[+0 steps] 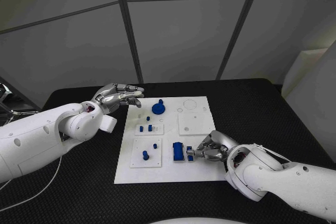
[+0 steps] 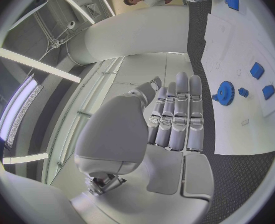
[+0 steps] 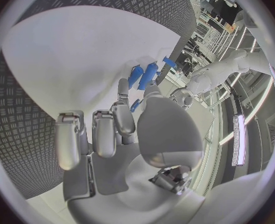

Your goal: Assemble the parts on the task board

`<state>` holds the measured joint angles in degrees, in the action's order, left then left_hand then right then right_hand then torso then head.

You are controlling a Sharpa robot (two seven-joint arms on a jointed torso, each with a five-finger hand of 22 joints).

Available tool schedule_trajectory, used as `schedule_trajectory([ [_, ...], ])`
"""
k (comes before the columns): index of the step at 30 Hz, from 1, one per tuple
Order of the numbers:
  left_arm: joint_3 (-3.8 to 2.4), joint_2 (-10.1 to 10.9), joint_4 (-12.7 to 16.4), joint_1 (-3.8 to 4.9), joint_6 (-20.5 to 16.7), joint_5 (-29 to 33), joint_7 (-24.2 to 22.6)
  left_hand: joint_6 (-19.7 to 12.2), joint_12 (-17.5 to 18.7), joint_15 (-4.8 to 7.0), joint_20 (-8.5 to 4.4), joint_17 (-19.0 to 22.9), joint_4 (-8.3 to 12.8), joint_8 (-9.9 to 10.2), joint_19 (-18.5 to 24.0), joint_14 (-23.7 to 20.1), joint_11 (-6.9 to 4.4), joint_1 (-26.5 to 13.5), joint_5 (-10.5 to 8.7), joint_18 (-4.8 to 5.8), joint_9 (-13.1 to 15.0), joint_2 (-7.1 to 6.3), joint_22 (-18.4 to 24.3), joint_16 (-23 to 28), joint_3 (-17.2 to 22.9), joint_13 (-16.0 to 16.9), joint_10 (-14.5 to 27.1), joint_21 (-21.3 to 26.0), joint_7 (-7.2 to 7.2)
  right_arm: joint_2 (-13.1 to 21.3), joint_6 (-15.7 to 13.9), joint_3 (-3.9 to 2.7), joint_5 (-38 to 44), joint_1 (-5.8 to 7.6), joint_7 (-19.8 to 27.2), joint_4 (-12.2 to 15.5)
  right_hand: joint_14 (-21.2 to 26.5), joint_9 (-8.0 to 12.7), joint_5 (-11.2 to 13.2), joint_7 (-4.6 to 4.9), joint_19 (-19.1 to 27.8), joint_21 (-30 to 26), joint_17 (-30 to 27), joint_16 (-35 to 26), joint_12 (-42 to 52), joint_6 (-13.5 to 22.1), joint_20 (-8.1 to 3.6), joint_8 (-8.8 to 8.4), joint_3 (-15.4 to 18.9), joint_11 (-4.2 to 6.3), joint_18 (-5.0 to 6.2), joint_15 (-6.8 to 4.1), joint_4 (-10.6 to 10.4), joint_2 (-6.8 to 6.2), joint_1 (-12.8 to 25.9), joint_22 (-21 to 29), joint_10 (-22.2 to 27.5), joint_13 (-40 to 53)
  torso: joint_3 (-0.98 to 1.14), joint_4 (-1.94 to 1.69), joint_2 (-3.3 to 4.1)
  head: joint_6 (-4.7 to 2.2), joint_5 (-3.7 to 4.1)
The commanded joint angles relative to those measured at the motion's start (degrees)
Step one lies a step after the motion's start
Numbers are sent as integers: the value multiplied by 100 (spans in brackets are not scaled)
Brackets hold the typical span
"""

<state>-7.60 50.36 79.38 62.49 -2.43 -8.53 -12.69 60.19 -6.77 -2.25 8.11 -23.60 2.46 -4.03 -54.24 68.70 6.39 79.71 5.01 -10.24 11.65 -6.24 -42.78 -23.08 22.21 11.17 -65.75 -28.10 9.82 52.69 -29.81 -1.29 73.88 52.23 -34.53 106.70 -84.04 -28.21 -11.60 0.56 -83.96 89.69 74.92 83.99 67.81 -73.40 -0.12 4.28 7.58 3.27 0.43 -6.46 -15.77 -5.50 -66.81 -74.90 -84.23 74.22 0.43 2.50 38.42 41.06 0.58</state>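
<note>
- White flat plastic task board point(image 1: 199, 170) lying in the middle of the black textured table point(image 1: 280, 112), long side running from near to far.
- Blue round gear-shaped part point(image 1: 158, 108) standing at the far part of the board, left of the two round outlines; seen also from the left wrist point(image 2: 225, 92).
- Small blue peg parts point(image 1: 146, 128) standing in the raised white square in the middle left of the board.
- Two blue pegs point(image 1: 145, 155) upright in the near-left raised square.
- Blue rectangular block part point(image 1: 177, 151) lying on the board near its near edge, just left of the right hand.
- Silver many-fingered right hand point(image 1: 211, 147) lowered on the near right part of the board, fingers curled toward a small blue piece point(image 1: 190, 152) just beside the block.
- Fingertips seem to pinch this small piece; in the right wrist view a blue piece point(image 3: 135, 105) sits just at the fingertips point(image 3: 123, 86), with more blue parts point(image 3: 148, 74) beyond.
- Silver many-fingered left hand point(image 1: 119, 96) raised over the table just off the far left edge of the board, near the gear but apart from it.
- Fingers point(image 2: 177, 117) of this hand side by side and bent inward, holding nothing.
</note>
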Motion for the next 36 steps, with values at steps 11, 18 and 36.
schedule_trajectory([
  [11, -2, -15, -22, 7, 72, 23, -5, -27, 33, -14, 20, 0, 24, 30, 2, 30, -3, 25, 12, -11, 7, 46, 7, 32, -3, -9, 29, 33, 5, 44, 302, 0, 266, 3, 205, 60, -397, -60, 453, 22, -604, 31, 564, 6, -43, 2, -27, -29, -11, 0, -43, -33, 319, 37, -536, -1510, -27, 4, 2, 2, 2, -10, -2],
  [18, 1, -17, -28, 7, 73, 23, -2, -27, 33, -14, 20, 0, 24, 30, 2, 30, -3, 25, 12, -11, 7, 46, 7, 32, -3, -9, 29, 33, 5, 19, 310, 0, 277, 3, 187, -10, -397, -71, 473, 25, -604, 31, 563, 5, -41, -3, -24, -28, 25, -4, -43, -29, 293, 95, -472, -1510, -29, 7, 1, -2, 8, -5, 3],
  [36, 7, -16, -26, 6, 76, 23, -9, -27, 33, -14, 20, 0, 24, 30, 2, 30, -3, 25, 12, -11, 7, 46, 7, 32, -3, -9, 29, 33, 5, -66, 124, 0, 399, 2, 401, -154, -399, -123, 415, -2, -604, 31, 576, 11, -42, -36, -41, -30, 83, 21, -43, -49, 546, 284, -684, -1510, -32, 13, 1, 3, -4, 10, -14],
])
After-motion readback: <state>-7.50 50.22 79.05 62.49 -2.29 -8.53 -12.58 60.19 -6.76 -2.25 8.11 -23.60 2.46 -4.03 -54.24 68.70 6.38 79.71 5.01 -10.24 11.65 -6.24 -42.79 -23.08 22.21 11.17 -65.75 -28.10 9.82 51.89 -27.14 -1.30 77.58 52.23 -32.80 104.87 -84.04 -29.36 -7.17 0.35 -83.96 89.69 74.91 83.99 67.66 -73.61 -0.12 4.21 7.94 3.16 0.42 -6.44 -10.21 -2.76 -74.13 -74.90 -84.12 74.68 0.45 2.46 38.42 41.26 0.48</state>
